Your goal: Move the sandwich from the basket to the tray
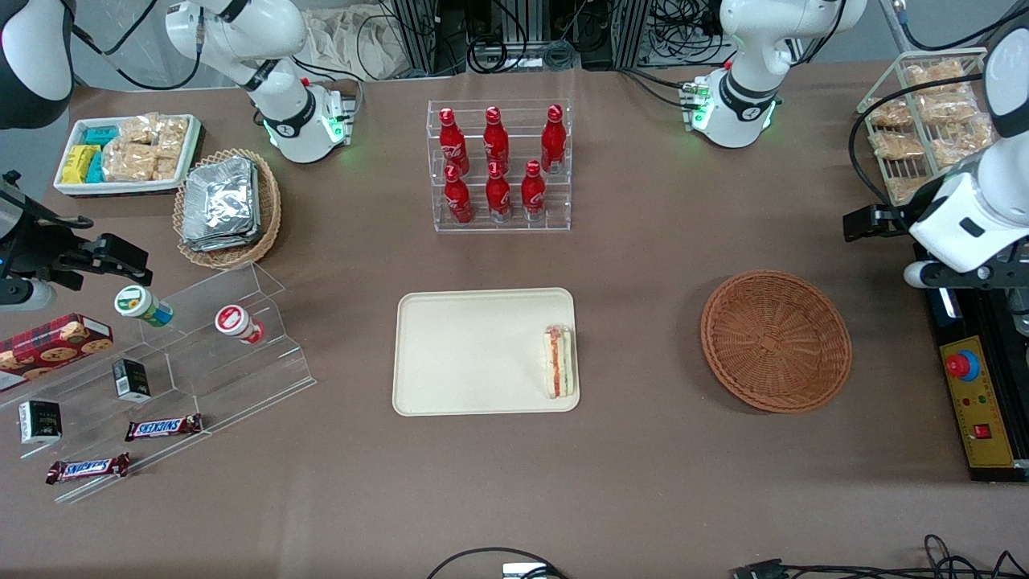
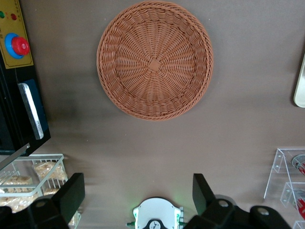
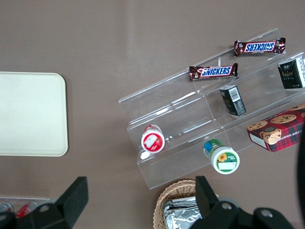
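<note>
Between the spread fingers (image 2: 71, 193) of the gripper (image 2: 138, 191) nothing is held; the jaws are seen wide apart in the wrist view, with the brown table top and a white robot base between them. High above the working arm's end of the table the gripper is held, and directly beneath it the basket (image 2: 155, 59) is seen, round, reddish-brown and empty. Just beside the basket, toward the table's edge, a control box with a red button (image 2: 20, 46) is found, and a wire rack of snack bags (image 1: 924, 121) is placed near the gripper's arm. Well apart from the gripper, toward the parked arm, the tray (image 1: 474, 354) is laid flat. On it the sandwich (image 1: 559, 361) is set, along the rim nearest the basket.
</note>
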Motion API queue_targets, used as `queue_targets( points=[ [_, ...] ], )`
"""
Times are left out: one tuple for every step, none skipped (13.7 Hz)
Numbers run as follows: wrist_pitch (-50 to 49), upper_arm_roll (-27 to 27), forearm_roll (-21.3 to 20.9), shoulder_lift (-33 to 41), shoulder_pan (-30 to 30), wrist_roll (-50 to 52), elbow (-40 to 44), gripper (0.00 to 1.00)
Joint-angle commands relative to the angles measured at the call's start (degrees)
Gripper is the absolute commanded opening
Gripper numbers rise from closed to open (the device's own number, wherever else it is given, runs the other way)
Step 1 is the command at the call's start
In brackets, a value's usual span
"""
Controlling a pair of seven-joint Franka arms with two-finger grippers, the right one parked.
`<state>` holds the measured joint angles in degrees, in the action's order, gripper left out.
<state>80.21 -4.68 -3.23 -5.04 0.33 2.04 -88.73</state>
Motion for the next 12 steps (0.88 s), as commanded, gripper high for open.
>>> queue_targets(
  points=[
    [2.8,-0.5,0.3,4.9,0.6,0.3,-5.8,1.0],
    [2.8,-0.5,0.3,4.9,0.6,0.3,-5.8,1.0],
    [2.9,-0.5,0.4,4.9,0.6,0.3,-5.7,1.0],
    [2.8,-1.0,0.3,5.1,1.3,0.3,-5.8,1.0],
    [2.8,-3.2,0.3,5.6,4.2,0.9,-5.8,1.0],
    [2.7,-5.8,0.3,5.7,7.0,1.5,-5.7,1.0],
    [2.7,-6.0,0.6,5.7,7.2,1.7,-5.7,1.0],
    [2.6,-6.0,0.6,5.7,7.2,2.5,-5.6,1.0],
    [2.6,-6.0,0.7,5.6,7.2,3.3,-5.3,1.0],
    [2.6,-6.0,0.7,5.5,7.1,3.4,-5.3,1.0],
    [2.6,-6.0,0.7,5.5,7.1,3.5,-5.3,1.0],
    [2.6,-6.0,0.7,5.2,7.1,3.5,-5.3,1.0]
  ],
)
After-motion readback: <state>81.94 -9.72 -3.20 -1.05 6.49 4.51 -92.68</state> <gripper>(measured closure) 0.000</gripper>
